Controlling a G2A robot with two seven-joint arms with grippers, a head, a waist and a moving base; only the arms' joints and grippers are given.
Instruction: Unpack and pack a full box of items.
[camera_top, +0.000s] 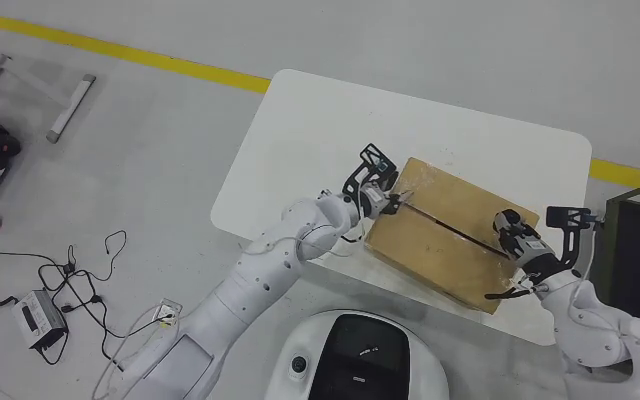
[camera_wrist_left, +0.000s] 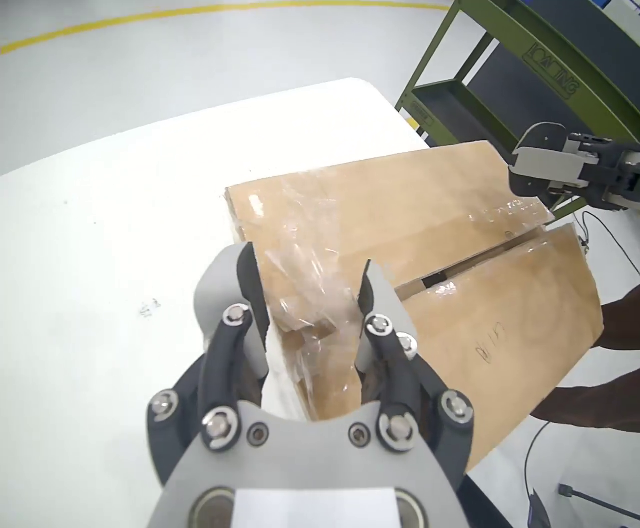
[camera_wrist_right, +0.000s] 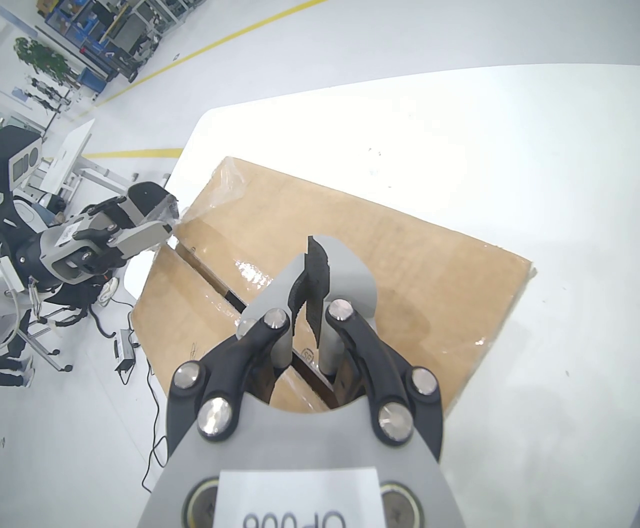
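From above, the cardboard box (camera_top: 440, 258) lies on the white table (camera_top: 330, 120) near the robot's edge. Its long axis and flap seam (camera_top: 455, 228) run diagonally from the left gripper (camera_top: 397, 193) to the right gripper (camera_top: 505, 226). In the left wrist view, the fingers (camera_wrist_left: 248, 285) spread wide around crumpled clear tape (camera_wrist_left: 305, 295) at the box's end. In the right wrist view, the fingers (camera_wrist_right: 315, 280) are pressed together above the seam.

Bright, even light falls from overhead. Beside the box (camera_wrist_left: 400, 210) the white desk (camera_wrist_left: 100, 225) glares almost blank. Clear tape (camera_wrist_left: 305, 270) on the box's top glints hard. Beyond the box, the yellow floor line (camera_wrist_left: 150, 20) bows with lens distortion.
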